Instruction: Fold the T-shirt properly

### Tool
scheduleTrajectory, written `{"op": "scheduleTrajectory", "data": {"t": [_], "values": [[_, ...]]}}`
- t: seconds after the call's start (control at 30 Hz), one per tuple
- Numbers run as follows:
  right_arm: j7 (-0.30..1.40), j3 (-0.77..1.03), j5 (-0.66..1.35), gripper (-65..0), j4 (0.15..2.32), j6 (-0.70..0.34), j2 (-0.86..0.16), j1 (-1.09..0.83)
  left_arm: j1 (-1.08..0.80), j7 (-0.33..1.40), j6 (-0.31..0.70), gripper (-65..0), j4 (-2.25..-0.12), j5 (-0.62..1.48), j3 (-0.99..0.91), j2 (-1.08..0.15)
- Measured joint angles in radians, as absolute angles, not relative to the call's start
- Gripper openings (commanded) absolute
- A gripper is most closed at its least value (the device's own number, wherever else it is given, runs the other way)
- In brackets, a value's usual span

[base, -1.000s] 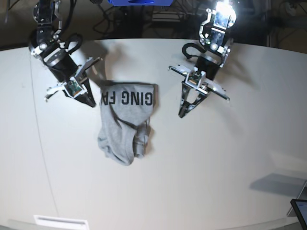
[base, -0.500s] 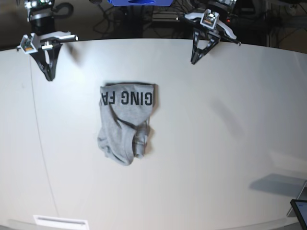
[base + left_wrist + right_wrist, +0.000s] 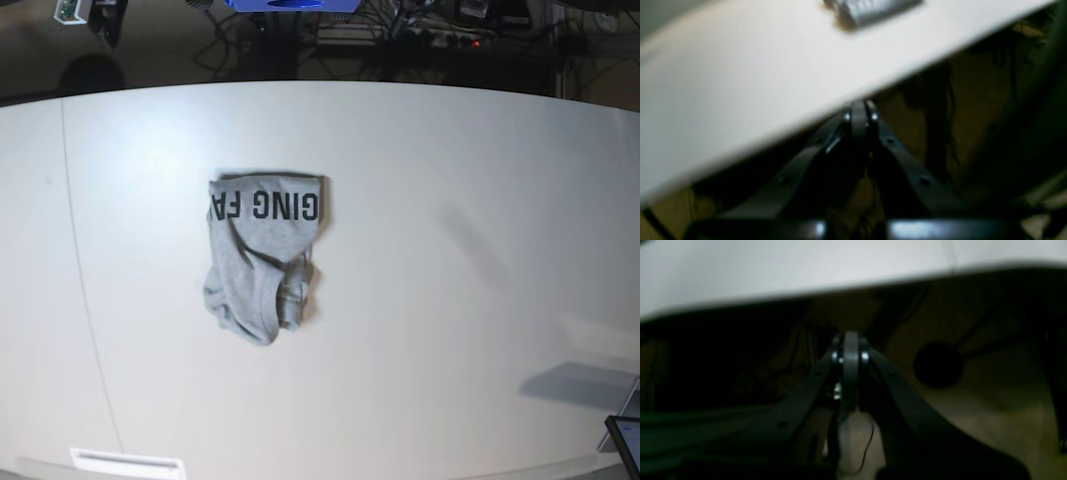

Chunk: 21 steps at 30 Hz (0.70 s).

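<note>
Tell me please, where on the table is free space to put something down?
Most of the table is bare. The widest free patch lies between the T-shirt and the table's right edge. Another runs from the shirt to the left edge, and a strip along the far edge. Only the shirt's spot, left of centre, is taken.

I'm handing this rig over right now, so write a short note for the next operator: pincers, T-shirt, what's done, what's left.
Left pincer: shut, empty, pulled back past the table edge.
Right pincer: shut, empty, also off past the table edge.
T-shirt: lies alone on the table in a compact bundle, lettered band on the far side, a rumpled rounded lump on the near side.
Done: shirt is gathered into a small folded packet and released.
Left: probably tidying the bunched near end if a flat, square fold is wanted; otherwise nothing.
</note>
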State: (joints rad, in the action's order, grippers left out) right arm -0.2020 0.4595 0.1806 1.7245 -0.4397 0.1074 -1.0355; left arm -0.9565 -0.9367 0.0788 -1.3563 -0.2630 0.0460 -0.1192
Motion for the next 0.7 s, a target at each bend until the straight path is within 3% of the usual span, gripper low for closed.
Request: {"op": "scheduleTrajectory", "data": {"t": [0.23,0.37,0.43,0.53,0.63,0.7], "values": [[0.084,0.447,0.176,-65.0,1.285,-0.465,0.05,-0.782,-0.692,-0.928,0.079,-65.0,-0.757,-0.26,0.136,-0.101],[0.133,0.38,0.147,-65.0,0.943,-0.439,-0.088,-0.601,-0.504,-0.85,0.077,-65.0,-0.425,-0.248,0.178,-0.068],[0.059,0.302,0.115,-65.0,0.764,-0.422,-0.141,-0.536,-0.436,-0.831,0.078,-65.0,-0.294,-0.249,0.184,-0.041],[0.035,0.19,0.006,-65.0,0.505,-0.435,-0.149,-0.403,-0.347,-0.724,0.078,-65.0,-0.169,-0.25,0.183,-0.008],[-0.028,0.11,-0.086,-65.0,0.291,-0.435,-0.134,-0.267,-0.241,-0.482,0.079,-65.0,-0.088,-0.263,0.184,0.012],[-0.039,0.075,-0.128,-65.0,0.189,-0.381,-0.131,-0.197,-0.196,-0.323,0.078,-65.0,-0.087,-0.26,0.184,0.01]]}}
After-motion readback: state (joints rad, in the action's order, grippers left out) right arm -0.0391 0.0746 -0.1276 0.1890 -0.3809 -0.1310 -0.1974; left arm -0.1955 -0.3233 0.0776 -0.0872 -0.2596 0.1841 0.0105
